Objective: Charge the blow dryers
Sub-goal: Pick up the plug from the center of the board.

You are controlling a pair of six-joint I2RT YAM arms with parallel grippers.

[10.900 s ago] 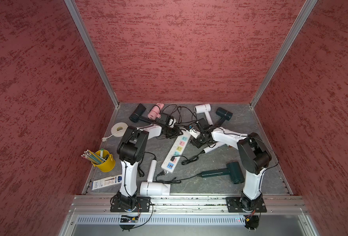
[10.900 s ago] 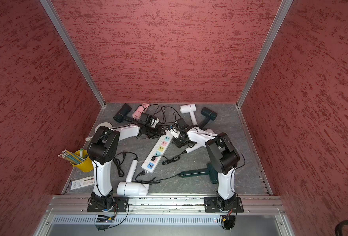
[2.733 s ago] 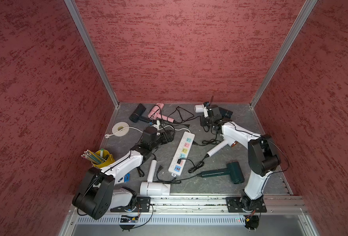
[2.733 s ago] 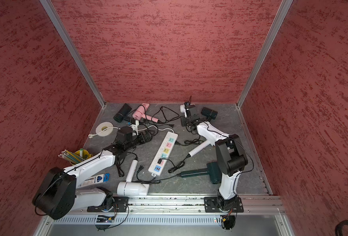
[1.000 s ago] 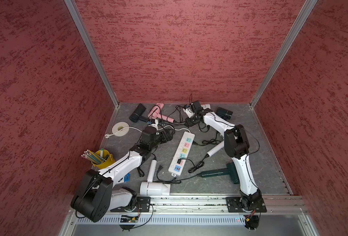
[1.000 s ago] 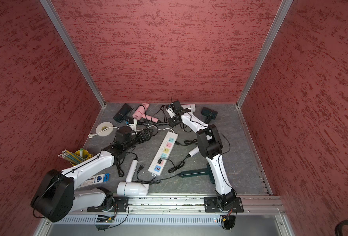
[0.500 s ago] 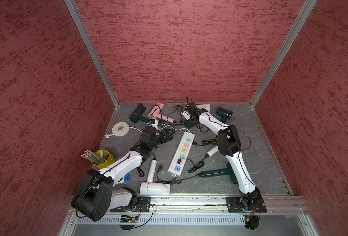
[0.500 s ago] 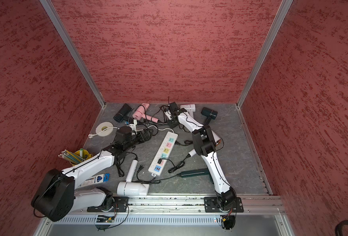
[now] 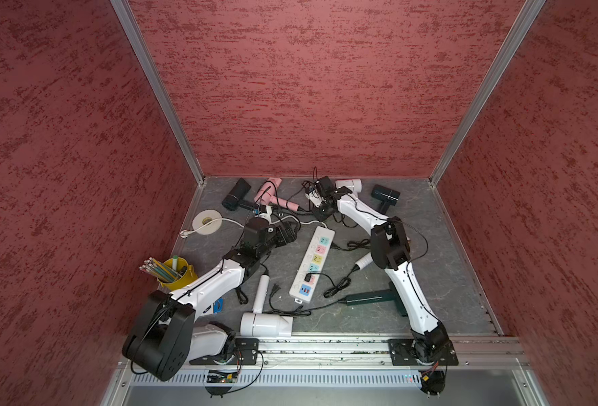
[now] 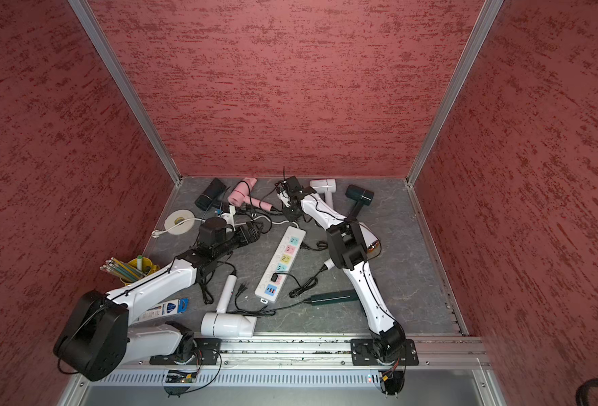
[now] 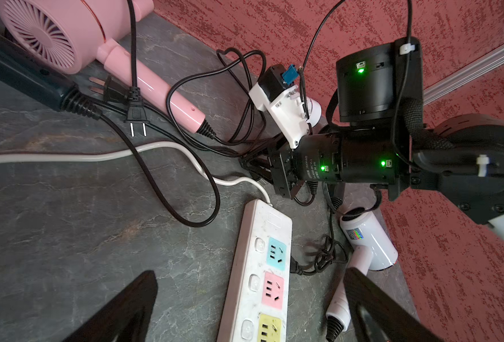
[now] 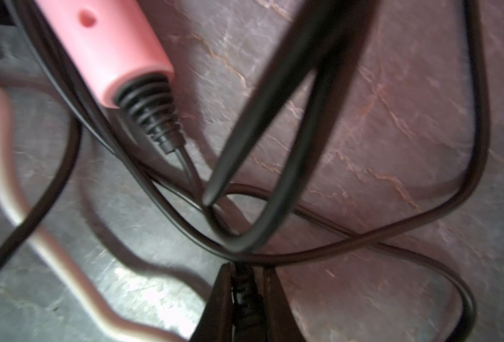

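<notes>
My right jaws pinch a ribbed black cord [image 12: 242,291] near the pink blow dryer [image 12: 111,50] on the surface [image 12: 378,124]; left jaws gape empty. Cord likely limp, light: grip the rigid plug.

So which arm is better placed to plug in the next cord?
Right, probably: the right gripper is shut on a black cord near the far end of the strip. The left gripper is open and empty, to the left of the strip.
</notes>
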